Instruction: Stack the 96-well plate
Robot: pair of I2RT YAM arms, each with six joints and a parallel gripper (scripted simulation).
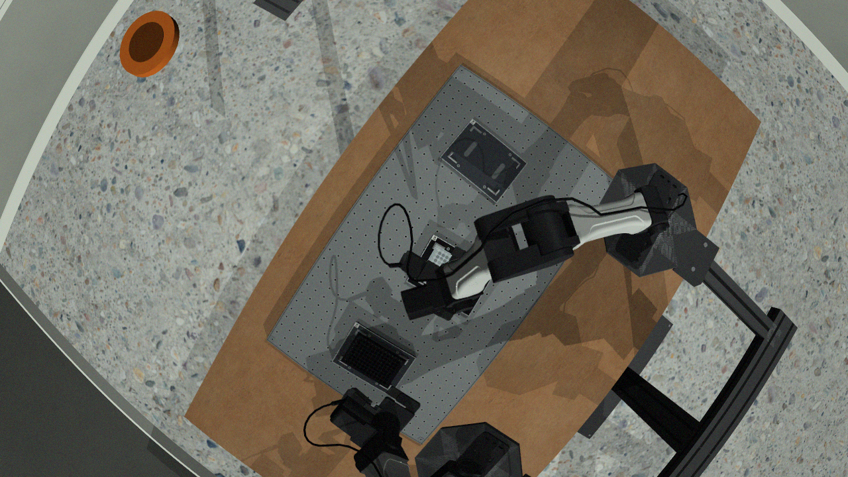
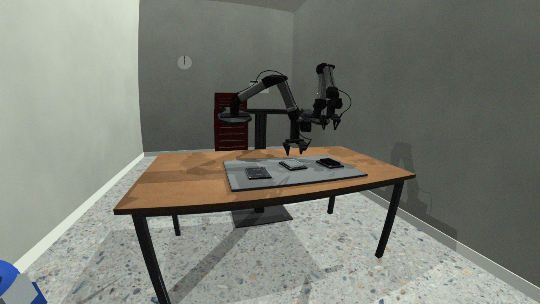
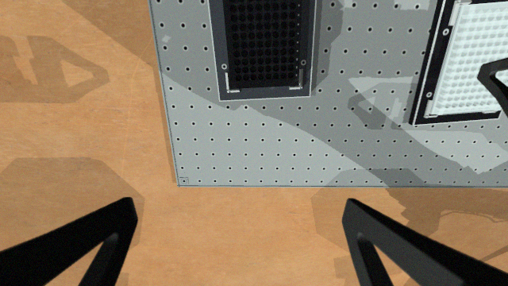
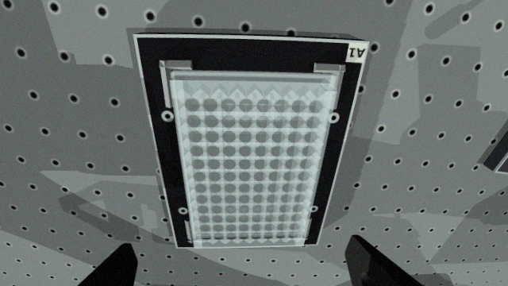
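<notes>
Clear 96-well plate point(image 1: 439, 255) point(image 2: 292, 163) point(image 3: 472, 63) point(image 4: 246, 159) is sitting in the middle nest point(image 2: 298, 169) point(image 3: 456, 117) point(image 4: 246, 52), so I'll use that nest as the landmark. It looks flat between the corner brackets, and the nest's A1 label point(image 4: 356, 52) is readable up close. Can't tell from here whether that's one plate or two nested, or which nest is N1 or N2. Right gripper point(image 2: 294, 149) point(image 3: 492, 75) point(image 4: 242, 254) is above the middle nest, fingers spread, nothing in them. From the arms' side, a black plate point(image 1: 373, 358) point(image 2: 330, 161) point(image 3: 263, 44) sits in a nest left of the middle one, and a dark nest point(image 1: 483, 159) point(image 2: 258, 173) right of it has its slots showing. Left gripper point(image 1: 379, 402) point(image 2: 329, 128) point(image 3: 240, 206) is wide open too, up in the air left of the middle nest.
</notes>
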